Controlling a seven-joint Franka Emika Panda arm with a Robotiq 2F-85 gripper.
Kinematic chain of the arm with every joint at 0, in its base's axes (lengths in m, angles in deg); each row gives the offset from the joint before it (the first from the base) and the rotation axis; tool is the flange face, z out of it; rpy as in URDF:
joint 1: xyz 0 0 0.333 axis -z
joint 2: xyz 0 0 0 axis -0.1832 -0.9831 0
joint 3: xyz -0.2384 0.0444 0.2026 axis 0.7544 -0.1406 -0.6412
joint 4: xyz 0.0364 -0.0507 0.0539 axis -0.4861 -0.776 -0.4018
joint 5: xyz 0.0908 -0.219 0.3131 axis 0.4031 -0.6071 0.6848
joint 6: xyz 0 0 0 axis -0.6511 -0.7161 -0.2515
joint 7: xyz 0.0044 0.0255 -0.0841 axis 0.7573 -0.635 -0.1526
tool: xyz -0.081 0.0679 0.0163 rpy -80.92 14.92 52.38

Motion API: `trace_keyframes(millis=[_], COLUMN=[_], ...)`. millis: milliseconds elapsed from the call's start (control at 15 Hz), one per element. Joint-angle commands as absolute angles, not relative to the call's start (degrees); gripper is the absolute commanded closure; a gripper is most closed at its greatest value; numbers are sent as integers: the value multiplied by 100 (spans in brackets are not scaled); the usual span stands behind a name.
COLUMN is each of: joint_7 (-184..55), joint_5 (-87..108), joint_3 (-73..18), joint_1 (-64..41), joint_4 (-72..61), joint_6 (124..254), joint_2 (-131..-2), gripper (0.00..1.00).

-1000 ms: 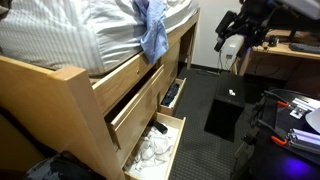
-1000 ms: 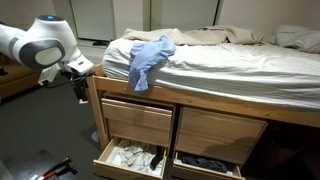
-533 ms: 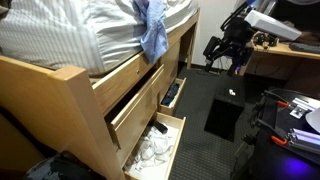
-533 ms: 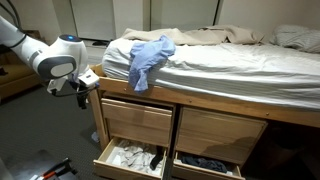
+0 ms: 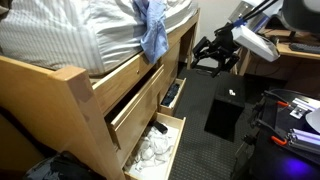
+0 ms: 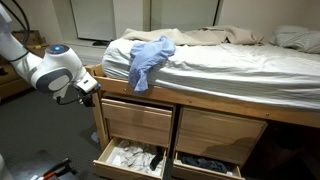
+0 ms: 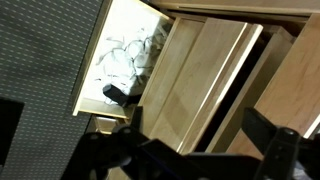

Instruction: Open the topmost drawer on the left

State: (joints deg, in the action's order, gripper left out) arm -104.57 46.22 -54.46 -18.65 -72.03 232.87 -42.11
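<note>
Top drawer [image 6: 138, 122] looks like stiff, heavy wood; its upper edge suits gripping. My jaws hang spread, empty.

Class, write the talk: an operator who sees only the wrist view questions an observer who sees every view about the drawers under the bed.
Operator: I see one open drawer with white things. Is any other open?
Observer: Yes, the bottom right drawer is open, with dark things inside.
Operator: Where is the gripper?
Observer: In the air out in front of the bed, well away from the corner post. It touches no drawer.
</note>
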Motion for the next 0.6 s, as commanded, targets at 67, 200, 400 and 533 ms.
trace_keyframes(millis=[67,200,400,533], joint_7=[-10598,-10603,-10586,-10342], joint_5=[4432,4431,4418,4750], joint_3=[-5259,-5180,-5061,-5149], joint_1=[-2201,-2277,-2257,-1965], joint_4=[-6778,-6960,-6721,-6234], joint_6=[23900,23861,23509,23251], joint_2=[-5203,-4995,-5284,-6198], gripper=[0,0,0,0])
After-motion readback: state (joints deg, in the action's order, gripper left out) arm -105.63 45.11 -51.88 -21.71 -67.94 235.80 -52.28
